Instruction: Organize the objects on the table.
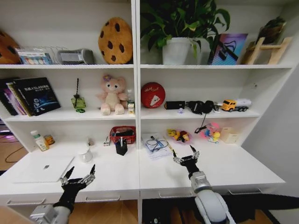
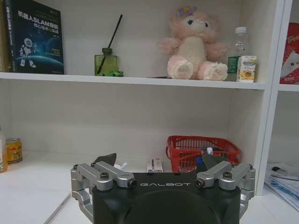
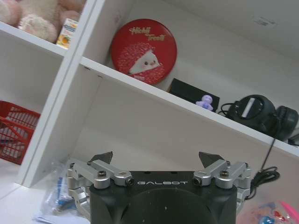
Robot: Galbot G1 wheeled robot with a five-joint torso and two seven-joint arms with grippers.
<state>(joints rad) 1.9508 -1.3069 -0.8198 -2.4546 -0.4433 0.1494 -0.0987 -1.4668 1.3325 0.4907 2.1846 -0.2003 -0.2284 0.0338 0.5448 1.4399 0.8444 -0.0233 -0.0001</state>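
Observation:
The white table (image 1: 224,168) spans the view below the shelves. A silver laptop (image 1: 44,169) lies shut at its left end. My left gripper (image 1: 80,171) hovers open over the front edge just right of the laptop, holding nothing; it also shows in the left wrist view (image 2: 159,159). My right gripper (image 1: 183,151) stands open over the table's middle right (image 3: 157,157), just in front of a clear bag of papers (image 1: 156,144). A tiny green toy car (image 2: 113,73) sits on the shelf beside a green diffuser bottle (image 2: 106,63).
A red basket (image 1: 123,134), a black object (image 1: 121,148) and a white cup (image 1: 85,154) stand at the back middle. Small toys (image 1: 180,136), a pink toy (image 1: 212,132) and a beige box (image 1: 229,135) sit at the back right. A bottle (image 1: 39,141) stands at the far left.

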